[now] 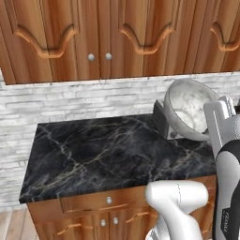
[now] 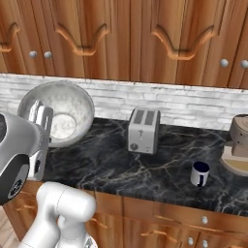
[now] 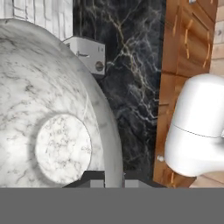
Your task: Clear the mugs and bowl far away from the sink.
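Note:
The white, grey-speckled bowl (image 1: 187,108) hangs tilted on its side above the black marble counter (image 1: 103,150), with its opening facing outward. In the hand view my gripper (image 3: 109,181) is shut on the rim of the bowl (image 3: 48,109), one dark finger on each side of the wall. From the right base view the bowl (image 2: 60,114) sits just past my white hand. A small white mug (image 2: 199,173) with a dark inside stands on the counter, far to the right of the bowl. The sink is out of view.
A silver toaster (image 2: 144,131) stands against the brick backsplash, between bowl and mug; it also shows as toaster (image 1: 161,119). A brown wooden object (image 2: 240,145) sits at the counter's right end. Wooden cabinets (image 1: 103,37) hang overhead. The counter's left edge (image 1: 29,168) drops to the floor.

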